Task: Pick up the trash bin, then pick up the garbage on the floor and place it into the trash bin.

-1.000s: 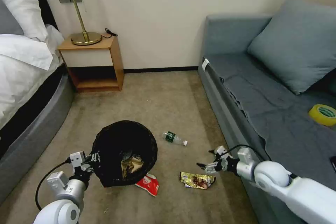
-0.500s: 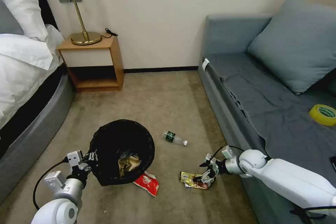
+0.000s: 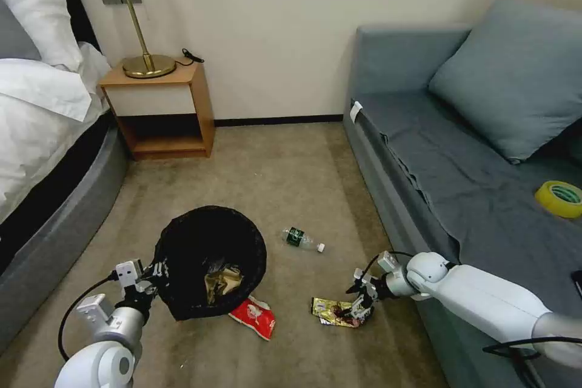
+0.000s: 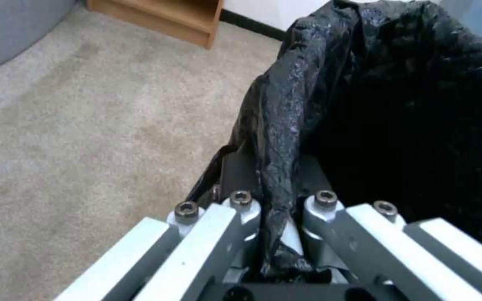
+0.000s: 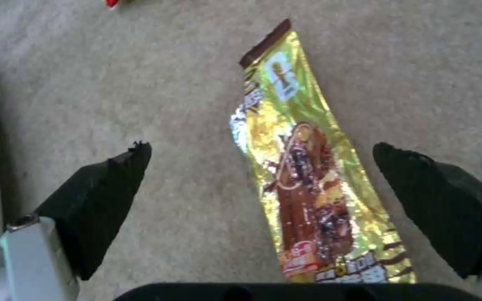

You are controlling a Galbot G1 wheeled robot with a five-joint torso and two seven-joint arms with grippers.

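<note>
The trash bin (image 3: 209,260), round and lined with a crinkly black bag (image 4: 364,104), hangs tilted at the front left with my left gripper (image 3: 148,274) shut on its rim (image 4: 277,196). A crumpled brown paper bag (image 3: 224,284) lies inside it. On the carpet lie a red snack packet (image 3: 254,317), a gold-brown wrapper (image 3: 332,311) and a small clear bottle (image 3: 302,239). My right gripper (image 3: 359,304) is open, low over the wrapper (image 5: 302,167), one black finger (image 5: 104,196) on either side of it.
A grey sofa (image 3: 461,182) runs along the right, with a yellow tape roll (image 3: 559,197) on its seat. A bed (image 3: 42,151) fills the left, and a wooden nightstand (image 3: 160,109) with a lamp stands at the back wall. Bare carpet lies between them.
My right arm has come down and to the left, from beside the sofa front to just over the gold wrapper. The bin in my left gripper has shifted slightly.
</note>
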